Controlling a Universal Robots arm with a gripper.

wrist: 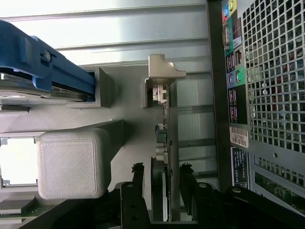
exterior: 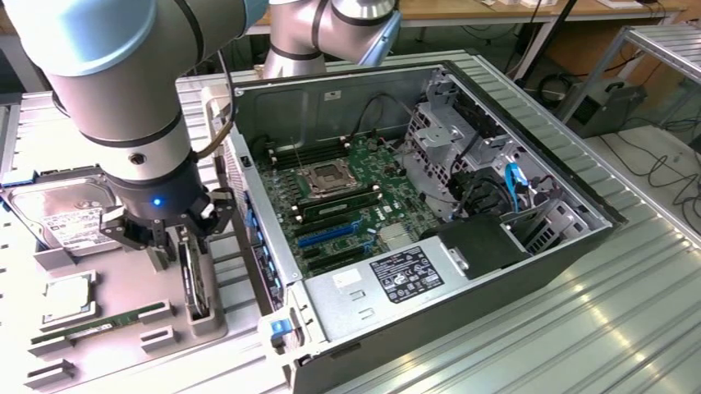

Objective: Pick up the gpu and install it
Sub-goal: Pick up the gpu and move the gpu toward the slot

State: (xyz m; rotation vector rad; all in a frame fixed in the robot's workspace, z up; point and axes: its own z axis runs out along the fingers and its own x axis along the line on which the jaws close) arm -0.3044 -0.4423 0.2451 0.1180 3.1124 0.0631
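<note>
Ribbed metal bench (exterior: 592, 328) runs across the lower right of the frame, open computer case (exterior: 515, 275) sitting on it at centre. Lower left, a grey parts tray (exterior: 126, 283) lies beside the case, carrying a hard drive (exterior: 66, 215), a processor (exterior: 68, 297) and a memory stick (exterior: 97, 323).

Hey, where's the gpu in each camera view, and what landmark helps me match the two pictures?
Exterior view: the gpu stands on edge in a grey holder, toward the exterior view's left, under the gripper.
Wrist view: the gpu is seen edge-on, straddled by the open gripper.
Shared landmark: the computer case, right beside the gpu in both.
</note>
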